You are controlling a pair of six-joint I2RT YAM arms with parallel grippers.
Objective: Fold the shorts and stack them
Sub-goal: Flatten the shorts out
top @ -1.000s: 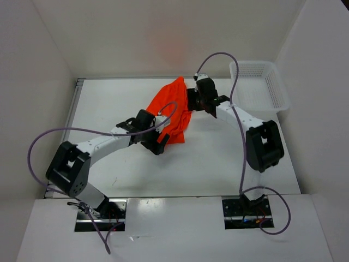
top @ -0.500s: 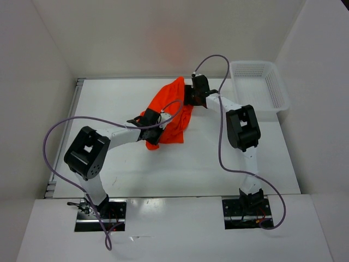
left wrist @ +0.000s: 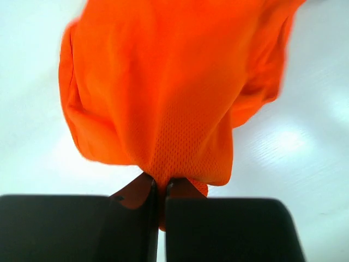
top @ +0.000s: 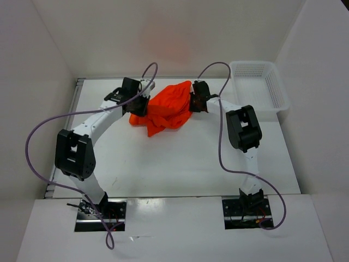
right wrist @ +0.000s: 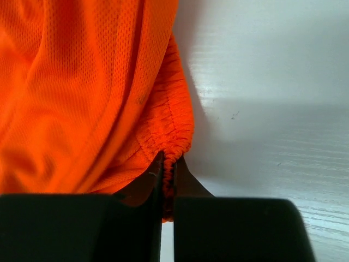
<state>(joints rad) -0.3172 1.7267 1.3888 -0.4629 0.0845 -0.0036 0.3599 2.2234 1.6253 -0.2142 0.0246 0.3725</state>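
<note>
Left tool (left wrist: 161,184) clamped shut on a pinch of bright orange mesh: we see its two dark fingers pressed together, with the fabric of the shorts (top: 165,109) squeezed between them and the cloth spreading in loose folds beyond. Across the garment, the right tool (right wrist: 168,170) is closed just as tightly on the gathered elastic edge, a puckered seam caught between its fingers. From above, we find the shorts bunched in a crumpled heap toward the far middle of the white table (top: 163,158). They are strung between the two tools, the left arm reaching in from the left side and the right arm from the right. One fold of the cloth trails toward the near side. The left pinched end is lifted clear of the table; whether the right one is, we cannot tell. A white mesh basket (top: 279,90) stands at the far right corner, well apart from the shorts. White walls (top: 163,33) close in the table on three sides
</note>
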